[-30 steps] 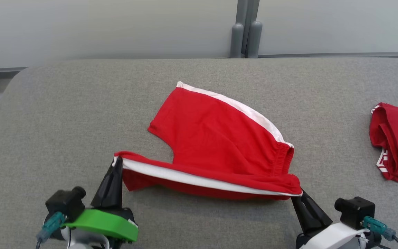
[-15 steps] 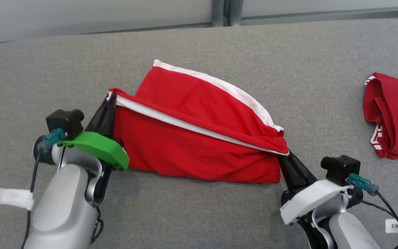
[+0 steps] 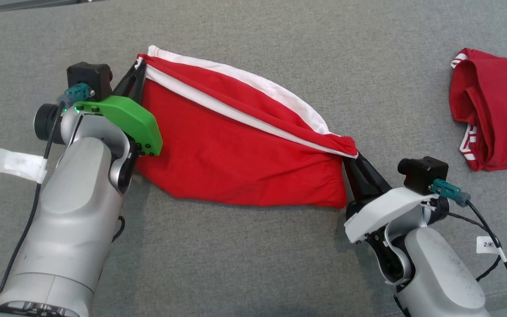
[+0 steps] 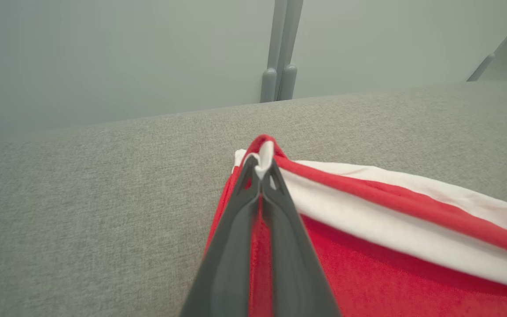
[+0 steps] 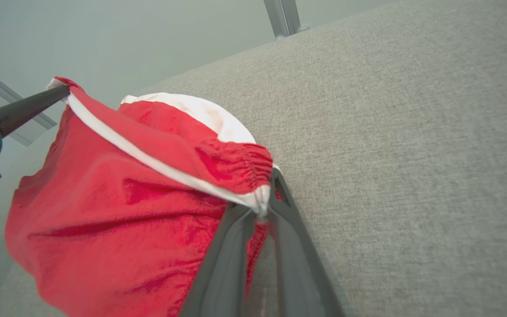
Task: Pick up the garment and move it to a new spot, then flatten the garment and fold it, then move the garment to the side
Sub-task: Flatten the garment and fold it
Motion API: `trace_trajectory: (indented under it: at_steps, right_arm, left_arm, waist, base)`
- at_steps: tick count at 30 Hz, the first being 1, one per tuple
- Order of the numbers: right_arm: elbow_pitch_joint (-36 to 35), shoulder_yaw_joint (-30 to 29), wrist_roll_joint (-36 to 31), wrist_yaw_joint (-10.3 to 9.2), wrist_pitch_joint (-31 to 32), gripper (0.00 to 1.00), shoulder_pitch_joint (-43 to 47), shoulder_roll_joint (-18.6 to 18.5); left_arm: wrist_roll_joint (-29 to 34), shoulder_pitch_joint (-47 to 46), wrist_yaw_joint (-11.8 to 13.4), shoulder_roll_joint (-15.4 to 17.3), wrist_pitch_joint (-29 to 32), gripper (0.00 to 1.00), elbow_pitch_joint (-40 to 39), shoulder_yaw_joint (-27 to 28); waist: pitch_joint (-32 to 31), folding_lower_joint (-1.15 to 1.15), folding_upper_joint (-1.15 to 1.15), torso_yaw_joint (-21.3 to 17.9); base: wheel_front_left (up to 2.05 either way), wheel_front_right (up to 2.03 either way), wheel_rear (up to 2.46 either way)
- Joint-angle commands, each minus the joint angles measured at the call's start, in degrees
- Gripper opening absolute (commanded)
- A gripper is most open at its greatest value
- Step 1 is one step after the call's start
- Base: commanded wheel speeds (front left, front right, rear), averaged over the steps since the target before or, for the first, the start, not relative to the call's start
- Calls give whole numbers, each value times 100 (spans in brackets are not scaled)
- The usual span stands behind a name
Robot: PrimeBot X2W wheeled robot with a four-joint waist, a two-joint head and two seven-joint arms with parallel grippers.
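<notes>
The garment (image 3: 236,149) is a pair of red shorts with white side stripes, folded over itself on the grey table. My left gripper (image 3: 139,66) is shut on its far left corner, where the white-edged hem (image 4: 263,155) pokes out between the closed tips. My right gripper (image 3: 352,157) is shut on the elastic waistband corner (image 5: 260,200) at the right. The held edge stretches between the two grippers, lifted above the lower layer, which hangs down to the table. In the right wrist view the left gripper's dark fingers (image 5: 29,108) hold the opposite corner.
A second red garment (image 3: 495,110) lies bunched at the table's right edge. Grey fabric table surface (image 3: 258,264) spreads wide in front of and beyond the shorts. A pale wall with a grey post (image 4: 280,66) stands behind the table's far edge.
Both grippers carried the held edge away from me and over the shorts, folding the near half onto the far half. The head camera tilted down, so most of the table's far edge left the picture.
</notes>
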Motion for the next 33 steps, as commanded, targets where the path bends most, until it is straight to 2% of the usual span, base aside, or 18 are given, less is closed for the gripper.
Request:
trace_trajectory:
  at_steps: [1,12,14,15,16,17,18,27,33]
  right_arm:
    - [83,30,41,0,-71,0,-150,-9]
    - [523,261,156,0,-250,0,-604,-9]
    - [584,314,179,0,-291,2,-649,-9]
    - [609,334,191,0,-316,28,-674,-9]
    - [631,348,213,0,-339,58,-694,-9]
    - [635,374,232,0,-382,100,-709,-7]
    - [646,388,258,0,-409,100,-708,-8]
    - [363,398,189,0,-585,100,-560,-9]
    - [-48,171,28,0,-568,100,-265,-8]
  left_arm:
    - [65,-203,1,15,5,0,199,-31]
    - [34,-870,-21,-53,-106,0,1214,-105]
    - [15,-949,42,-67,-141,0,1373,-96]
    - [9,-983,52,-77,-164,0,1440,-94]
    - [5,-1019,89,-86,-216,25,1499,-78]
    - [2,-1049,101,-98,-252,84,1548,-76]
    - [-14,-1077,96,-112,-289,100,1595,-74]
    - [-104,-1196,44,-221,-530,100,1875,-101]
    - [-212,-1014,-23,-288,-619,100,1931,-158]
  waist:
    - [205,0,35,-209]
    - [359,0,35,-353]
    - [378,0,35,-363]
    - [386,0,35,-364]
    - [391,0,35,-363]
    - [395,0,35,-359]
    - [395,0,35,-355]
    - [288,0,35,-295]
    - [119,0,35,-219]
  base:
    - [0,0,0]
    - [0,0,0]
    - [0,0,0]
    - [0,0,0]
    - [0,0,0]
    - [0,0,0]
    - [0,0,0]
    - [0,0,0]
    - [0,0,0]
